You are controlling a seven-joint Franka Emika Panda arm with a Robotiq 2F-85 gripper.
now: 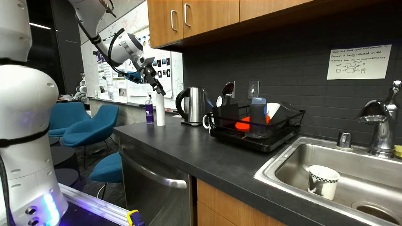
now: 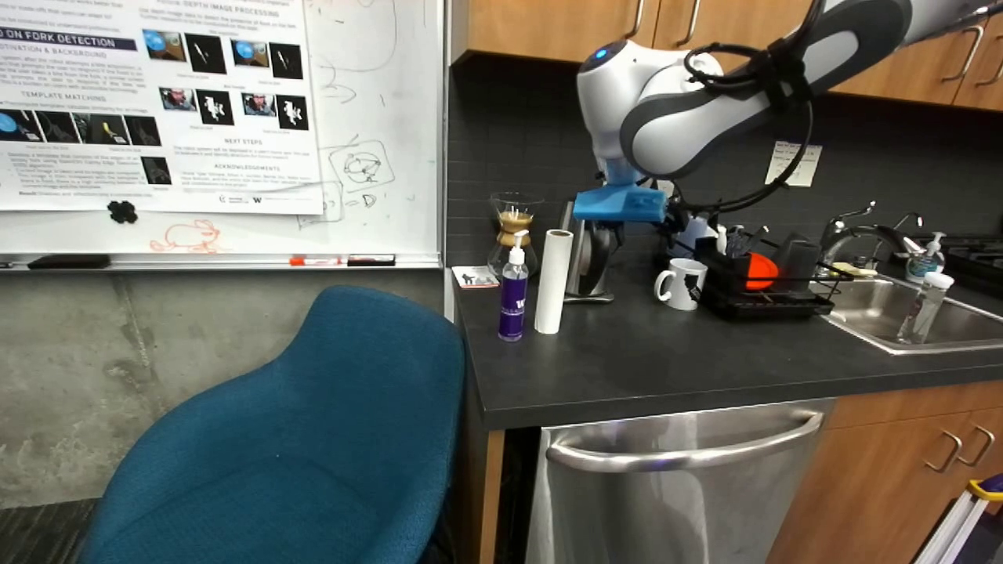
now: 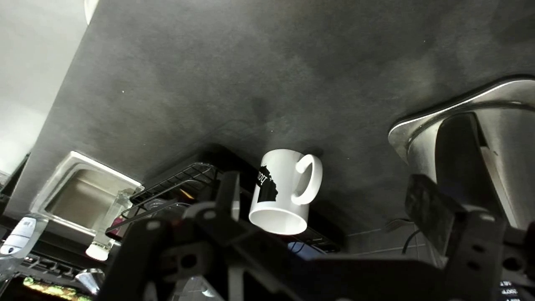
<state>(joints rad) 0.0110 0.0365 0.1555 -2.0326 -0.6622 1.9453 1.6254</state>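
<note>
My gripper (image 3: pixel 332 200) is open, its two fingers far apart with nothing held between them. Beyond the gap in the wrist view stands a white mug (image 3: pixel 284 179) with a black print, its handle turned toward the kettle. That mug (image 2: pixel 683 283) rests upright on the counter beside the dish rack; in an exterior view only the handle side of the mug (image 1: pixel 206 121) shows. Behind the right finger appears the steel kettle (image 3: pixel 422 146). High over the counter, the gripper (image 1: pixel 160 91) points down, near the kettle (image 1: pixel 196 105) and a white roll (image 1: pixel 160 111). Elsewhere the blue wrist mount partly hides the fingers.
A black dish rack (image 1: pixel 267 147) holds dishes and a red item. The sink (image 1: pixel 292 157) contains a patterned cup (image 1: pixel 323 185). A purple-labelled bottle (image 2: pixel 512 301) and glass carafe (image 2: pixel 515 223) stand near the counter's end. Cabinets (image 1: pixel 210 14) hang above; a blue chair (image 2: pixel 337 407) sits beside.
</note>
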